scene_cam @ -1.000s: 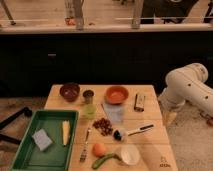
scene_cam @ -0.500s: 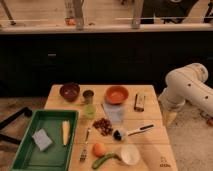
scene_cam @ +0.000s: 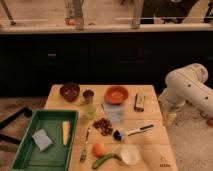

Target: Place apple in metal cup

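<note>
The apple crowds the green vegetable, risking a fumbled grasp by the end effector, its state untellable, beside the table.

Apple is seen low centre on the table, just beside the green vegetable. Metal cup is placed upper centre-left, between dark bowl and orange bowl. Gripper is held mid-right of frame, off the table's right edge.

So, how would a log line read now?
apple: on table, near front | metal cup: upright, at back | pincer: beside table's right edge, apart from apple
</note>
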Tool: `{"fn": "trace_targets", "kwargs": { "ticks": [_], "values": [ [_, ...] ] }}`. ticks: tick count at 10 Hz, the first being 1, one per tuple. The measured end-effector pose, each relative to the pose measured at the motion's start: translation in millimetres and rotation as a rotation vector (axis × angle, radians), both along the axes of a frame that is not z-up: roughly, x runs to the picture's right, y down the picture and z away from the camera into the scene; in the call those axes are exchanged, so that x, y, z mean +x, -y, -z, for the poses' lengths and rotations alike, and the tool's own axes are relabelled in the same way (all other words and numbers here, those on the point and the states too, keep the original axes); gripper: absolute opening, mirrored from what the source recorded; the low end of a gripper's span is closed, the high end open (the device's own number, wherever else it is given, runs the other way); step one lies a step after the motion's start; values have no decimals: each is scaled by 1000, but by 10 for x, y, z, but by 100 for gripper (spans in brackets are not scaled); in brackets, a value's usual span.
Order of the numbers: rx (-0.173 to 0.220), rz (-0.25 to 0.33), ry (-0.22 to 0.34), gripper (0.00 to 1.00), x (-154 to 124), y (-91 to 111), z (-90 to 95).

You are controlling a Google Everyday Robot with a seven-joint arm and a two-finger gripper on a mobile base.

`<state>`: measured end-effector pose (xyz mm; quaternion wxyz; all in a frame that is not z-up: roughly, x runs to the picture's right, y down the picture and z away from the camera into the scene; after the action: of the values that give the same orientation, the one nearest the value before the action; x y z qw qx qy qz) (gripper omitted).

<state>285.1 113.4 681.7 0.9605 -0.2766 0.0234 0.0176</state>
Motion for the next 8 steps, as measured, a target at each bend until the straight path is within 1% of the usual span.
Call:
{"fn": "trace_targets", "kwargs": {
  "ticks": [2, 4, 6, 8],
  "values": [
    [32, 52, -11, 80, -197, -96, 101],
    [49, 99, -16, 80, -481, -209, 189],
    [49, 133, -15, 80, -599, -317, 261],
    [40, 170, -2, 80, -737, -407, 277]
  ]
}}
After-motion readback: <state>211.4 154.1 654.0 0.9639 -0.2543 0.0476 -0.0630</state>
